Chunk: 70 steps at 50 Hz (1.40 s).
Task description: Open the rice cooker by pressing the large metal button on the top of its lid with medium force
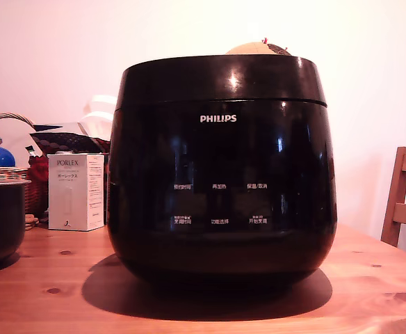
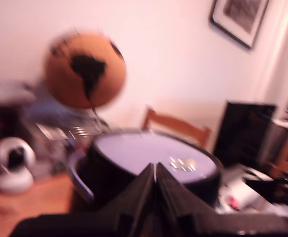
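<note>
I see the gripper clenched, holding nothing, with the lid of the rice cooker directly ahead and below it. The button is not discernible.

Gripper: matte black, wedge-shaped jaws (blurred), thin pale seam between.
</note>
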Available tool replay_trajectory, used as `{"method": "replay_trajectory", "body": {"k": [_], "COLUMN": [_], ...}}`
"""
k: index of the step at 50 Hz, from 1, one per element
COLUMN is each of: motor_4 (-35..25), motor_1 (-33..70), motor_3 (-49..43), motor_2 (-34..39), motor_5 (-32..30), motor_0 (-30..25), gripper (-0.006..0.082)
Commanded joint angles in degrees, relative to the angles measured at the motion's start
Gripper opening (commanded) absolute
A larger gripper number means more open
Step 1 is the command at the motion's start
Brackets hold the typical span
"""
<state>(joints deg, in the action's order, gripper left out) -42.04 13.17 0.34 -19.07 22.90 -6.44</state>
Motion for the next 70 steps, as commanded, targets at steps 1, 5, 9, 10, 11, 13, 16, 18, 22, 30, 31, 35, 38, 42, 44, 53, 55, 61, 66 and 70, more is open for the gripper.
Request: {"method": "replay_trajectory", "body": {"k": [1,5,9,10,11,13,16,18,22,30,31,35,38,42,44,53,55,61,66,70], "motor_4": [-0.7,-1.1,-1.0,-1.0,-1.0,-0.9,-0.2,0.6,2.2,5.3,5.7,8.1,9.2,10.7,11.2,12.9,13.2,14.8,15.7,16.3], "motor_1": [4.3,9.9,15.3,16.7,18.1,21.1,25.3,28.0,33.2,42.4,43.5,47.4,50.1,53.1,54.5,59.3,60.2,62.3,63.5,64.2], "motor_3": [0.9,2.3,4.0,4.4,4.8,5.8,7.3,8.0,9.3,12.1,12.3,13.5,14.9,16.2,16.8,17.7,17.7,17.6,17.1,15.7], "motor_2": [-1.7,-4.3,-7.1,-7.8,-8.5,-9.8,-11.6,-12.7,-14.9,-19.1,-19.6,-21.6,-22.5,-23.3,-23.4,-23.4,-23.4,-23.4,-23.4,-23.4], "motor_5": [0.0,-1.3,-3.5,-3.5,-3.5,-5.5,-7.5,-7.5,-10.7,-17.7,-17.7,-19.8,-21.2,-23.4,-24.5,-25.5,-25.8,-28.0,-28.0,-28.2], "motor_0": [-1.5,-3.9,-7.0,-7.8,-8.6,-10.6,-13.5,-15.3,-19.1,-25.7,-26.4,-28.8,-30.3,-31.8,-32.3,-33.7,-33.8,-34.4,-34.6,-34.8], "gripper": [-0.0021,-0.0021,-0.0021,-0.0021,-0.0021,-0.0021,-0.0021,-0.0021,-0.0021,-0.0021,-0.0021,-0.0021,-0.0021,-0.0021,-0.0021,-0.0021,-0.0021,-0.0021,-0.0021,-0.0021]}}
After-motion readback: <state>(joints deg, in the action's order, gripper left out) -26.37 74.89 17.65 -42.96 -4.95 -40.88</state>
